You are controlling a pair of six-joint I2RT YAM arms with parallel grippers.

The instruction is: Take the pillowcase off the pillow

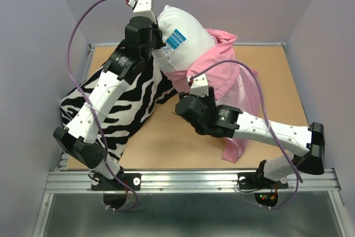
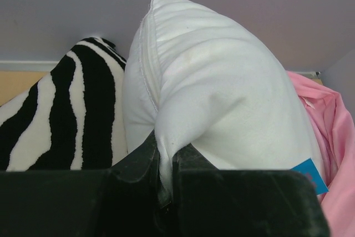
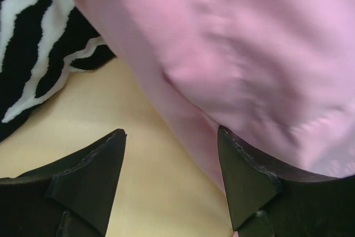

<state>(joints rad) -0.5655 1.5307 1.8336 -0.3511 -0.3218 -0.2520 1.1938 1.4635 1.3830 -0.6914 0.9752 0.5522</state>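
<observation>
Your right gripper (image 3: 172, 137): near centre, jaws wide apart, only bare table (image 3: 161, 192) between them, holding nothing; pillowcase (image 3: 233, 54) hangs just beside one finger
Zebra pillow (image 1: 125, 104): left side, lying under your left arm
Pillowcase: bunched round the pillow's right end, one tail trailing nearward along your right arm
Your left gripper (image 2: 166, 165): far centre, clamped tight on a fold of the pillow (image 2: 222, 98)
Pillow: raised at far centre, mostly bare, blue tag (image 1: 176, 38) showing
</observation>
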